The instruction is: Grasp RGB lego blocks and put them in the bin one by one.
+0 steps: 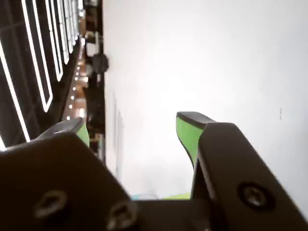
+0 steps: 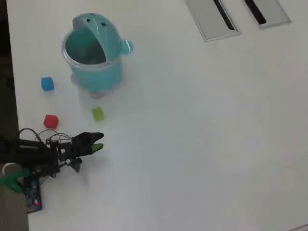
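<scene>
From the overhead view I see the arm lying low at the left edge of the white table [image 2: 202, 144], its gripper [image 2: 96, 143] pointing toward 3 o'clock. Green-lined fingertips [image 2: 97, 147] show at the front end of the dark body.

In the wrist view the gripper [image 1: 132, 127] has its two black jaws standing partway apart, green pads [image 1: 185, 132] facing inward across a gap. I read it as about half open and holding nothing; only white tabletop and slivers of teal and green show between the jaws.

The bin [image 2: 94, 72] stands upright at about 12 o'clock from the gripper, well apart from it. Its domed lid [image 2: 94, 26] is tipped back on the far side, leaving the mouth open, and the side knob [image 2: 127, 46] sticks out toward 3 o'clock.

The green block [image 2: 98, 113] lies just at 6 o'clock of the bin, between bin and gripper, touching neither. The red block [image 2: 51, 121] sits at roughly 10 o'clock of the gripper, near the arm's cabling. The blue block [image 2: 47, 83] sits at 9 o'clock of the bin, apart from it.

All three blocks are on the table outside the bin. I cannot tell what lies on the bin's floor.

Two grey slotted panels [image 2: 211, 19] are set into the table at the top edge.
</scene>
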Robot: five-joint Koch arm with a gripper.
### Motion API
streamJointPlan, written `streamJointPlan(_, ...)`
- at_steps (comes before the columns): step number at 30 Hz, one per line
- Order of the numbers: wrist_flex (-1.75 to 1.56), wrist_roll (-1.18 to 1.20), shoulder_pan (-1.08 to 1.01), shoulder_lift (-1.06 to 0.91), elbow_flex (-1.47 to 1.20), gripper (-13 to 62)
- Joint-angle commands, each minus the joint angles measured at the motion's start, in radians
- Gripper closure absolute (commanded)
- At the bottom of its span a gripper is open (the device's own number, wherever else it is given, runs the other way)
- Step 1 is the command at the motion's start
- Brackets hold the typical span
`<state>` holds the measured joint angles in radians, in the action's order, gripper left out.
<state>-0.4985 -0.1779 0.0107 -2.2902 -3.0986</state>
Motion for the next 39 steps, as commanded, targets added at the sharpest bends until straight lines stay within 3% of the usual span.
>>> streamJointPlan(1,-0.117,-0.032,0.005,-0.066,-0.071,16.3)
streamJointPlan(20,-0.505,-0.304,0.054,-0.066,-0.069,17.3)
streamJointPlan(24,-0.534,-0.476,0.048,-0.066,-0.066,17.2)
streamJointPlan(34,-0.558,-0.508,0.117,-0.067,-0.058,17.3)
streamJointPlan(39,-0.56,-0.641,0.187,-0.067,-0.055,17.3)
